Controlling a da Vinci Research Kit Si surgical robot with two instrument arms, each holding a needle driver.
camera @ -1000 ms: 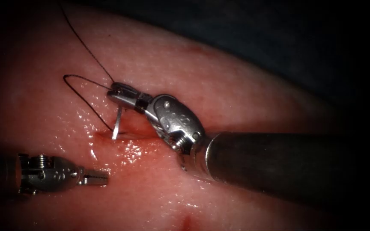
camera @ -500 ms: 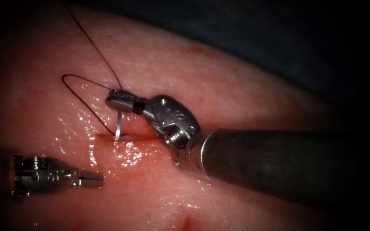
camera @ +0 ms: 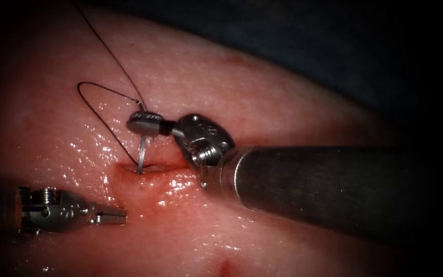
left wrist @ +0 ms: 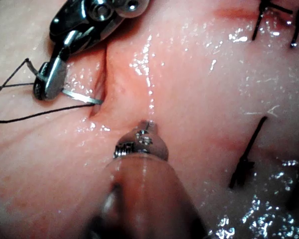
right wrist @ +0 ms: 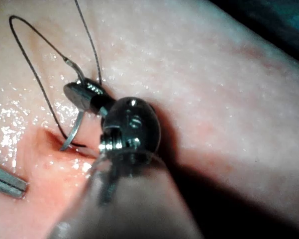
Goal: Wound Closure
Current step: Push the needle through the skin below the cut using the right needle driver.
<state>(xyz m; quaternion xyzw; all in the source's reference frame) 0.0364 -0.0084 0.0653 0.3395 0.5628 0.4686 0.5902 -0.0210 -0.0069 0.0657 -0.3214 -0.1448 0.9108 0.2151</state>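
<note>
1. The glistening tissue (camera: 262, 102) is filling the background, its cut (camera: 155, 168) lying centre-left.
2. The right tool (camera: 144, 123) is clamping the needle (camera: 141, 153) near its thread (camera: 96, 110) end; the tip is dipping downward into the cut.
3. The left tool (camera: 109, 214) is hovering closed and empty, below-left of the needle.

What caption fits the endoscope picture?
Right tool grips the needle, its tip in the cut; left tool holds nothing.

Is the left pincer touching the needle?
Apart. Endoscope view: left pincer sits below the cut, bare tissue between it and the needle, held by the right pincer.
</note>
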